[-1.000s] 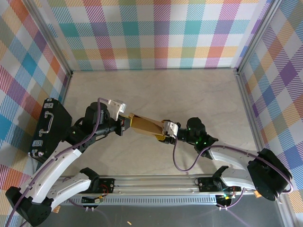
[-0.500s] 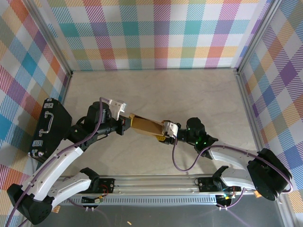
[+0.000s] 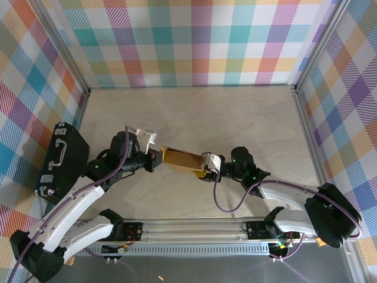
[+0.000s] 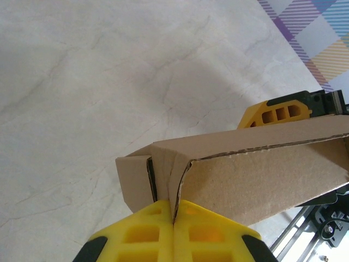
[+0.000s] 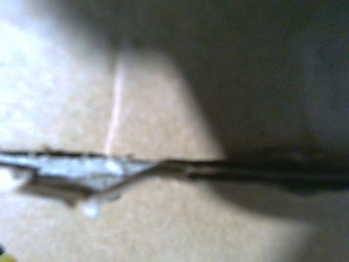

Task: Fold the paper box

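- Paper box: brown corrugated cardboard, partly formed, spanning the two grippers at mid-table, just ahead of the arm bases. From above it runs on a slant, its left end a little farther back than its right.
- Whether the paper box's underside touches the table cannot be told.
- Left gripper: at the box's left end. In the left wrist view its yellow fingers are pressed together on a thin cardboard edge, with no gap showing between them; clenched on the paper box.
- Same view: a folded flap stands just left of the pinched edge, and a long side wall runs off to the right with its torn-looking top edge uppermost.
- Right gripper: at the box's right end. One yellow finger shows behind the far wall in the left wrist view.
- Right gripper state: jaws partly apart around the box end; whether they press on the cardboard cannot be told.
- Right wrist view: cardboard very close and blurred, with a dark seam across it.
- Black hard case: at the table's left edge, well apart from the box.
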